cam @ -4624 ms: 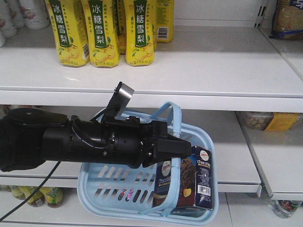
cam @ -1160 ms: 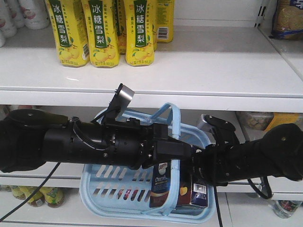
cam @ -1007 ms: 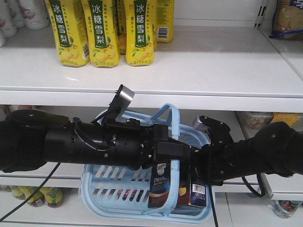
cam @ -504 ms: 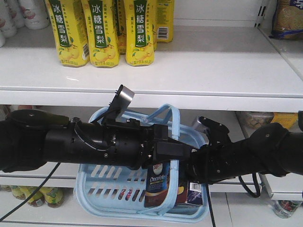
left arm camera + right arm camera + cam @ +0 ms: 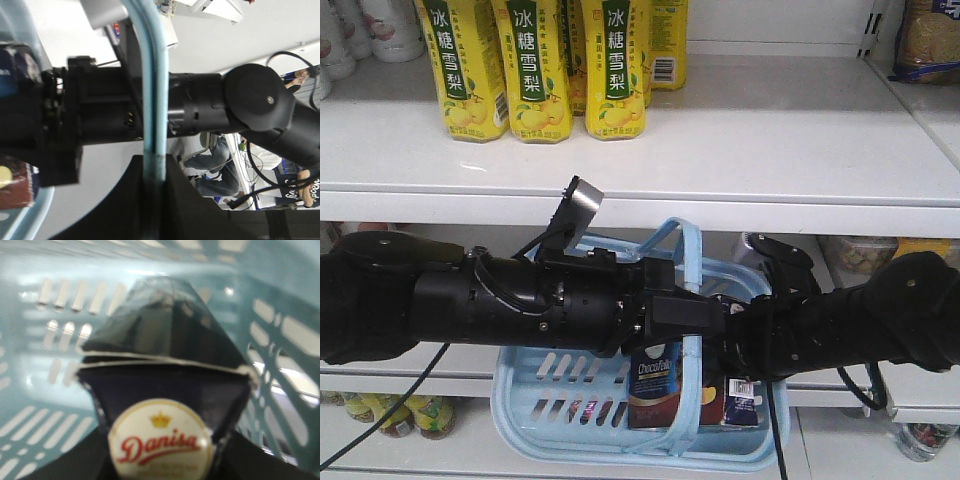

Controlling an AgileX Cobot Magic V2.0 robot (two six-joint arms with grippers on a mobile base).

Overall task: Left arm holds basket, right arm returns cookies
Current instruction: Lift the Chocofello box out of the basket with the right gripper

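Inside basket (image 5: 525,415), upright cookies (image 5: 655,385) clamped by right pincer (image 5: 728,340); left pincer (image 5: 692,318) clamped on handle (image 5: 691,255).

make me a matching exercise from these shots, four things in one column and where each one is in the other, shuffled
Things:
1. basket
2. cookies
3. yellow bottles
4. right arm

Places:
a. lined up on the upper shelf
b. hung by a handle in the jaws of the left arm
c. standing inside the basket
d. reaching in toward the basket from the right of the front view

Pairs: 1-b, 2-c, 3-a, 4-d
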